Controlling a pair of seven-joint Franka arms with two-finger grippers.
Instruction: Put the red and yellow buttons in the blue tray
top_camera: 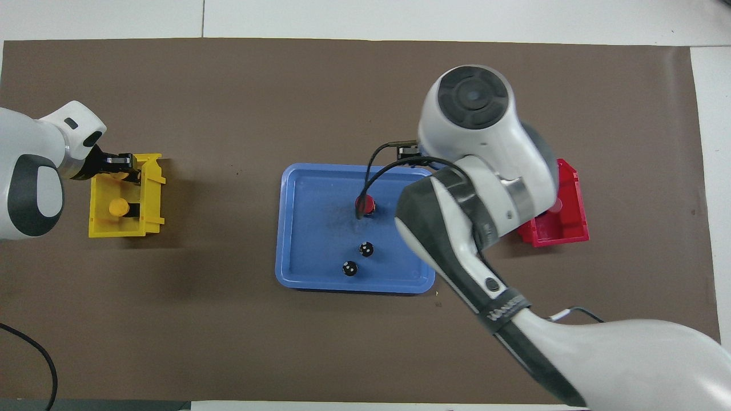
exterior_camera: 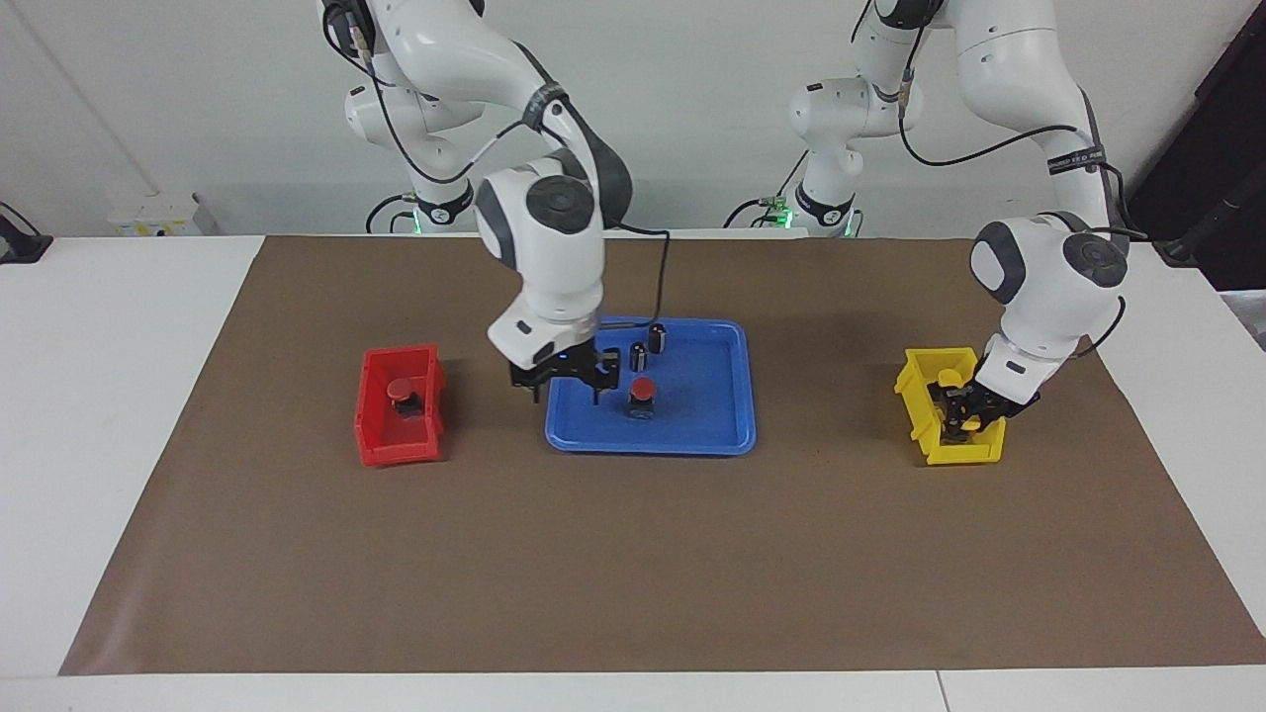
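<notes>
Hovering over the blue tray [exterior_camera: 727,435] rim by the red bin [exterior_camera: 398,403], right gripper [exterior_camera: 567,388] spread, empty; one red button [exterior_camera: 642,389] stands mid-tray. Left gripper [exterior_camera: 961,407] dips into the yellow bin [exterior_camera: 964,453]; grip unclear.

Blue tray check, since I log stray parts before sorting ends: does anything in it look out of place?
Yes. Besides the red button, the blue tray holds two dark capless cylinders, standing upright nearer the robots than the button. They are neither red nor yellow buttons.
</notes>
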